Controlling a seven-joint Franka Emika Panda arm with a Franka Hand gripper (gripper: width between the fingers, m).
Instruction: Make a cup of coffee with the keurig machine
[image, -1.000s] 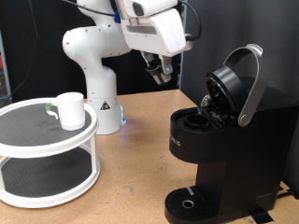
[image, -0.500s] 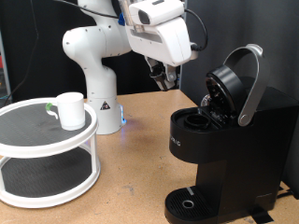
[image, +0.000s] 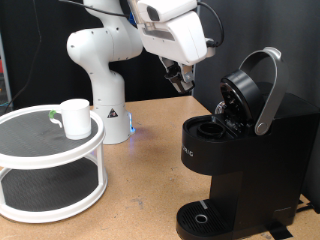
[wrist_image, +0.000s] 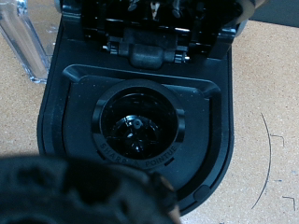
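gripper (image: 181, 79) above open keurig machine (image: 235, 150), wrist view: seemingly empty chamber

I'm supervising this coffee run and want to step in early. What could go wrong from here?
Three possible risks:
1. The keurig machine has its lid raised, and the gripper hangs close beside it; a careless descent might strike the handle.
2. In the wrist view a dark object at the gripper blurs the foreground, partly hiding the machine's top, so alignment may be off.
3. The cup sits on the white tiered stand, not under the spout.
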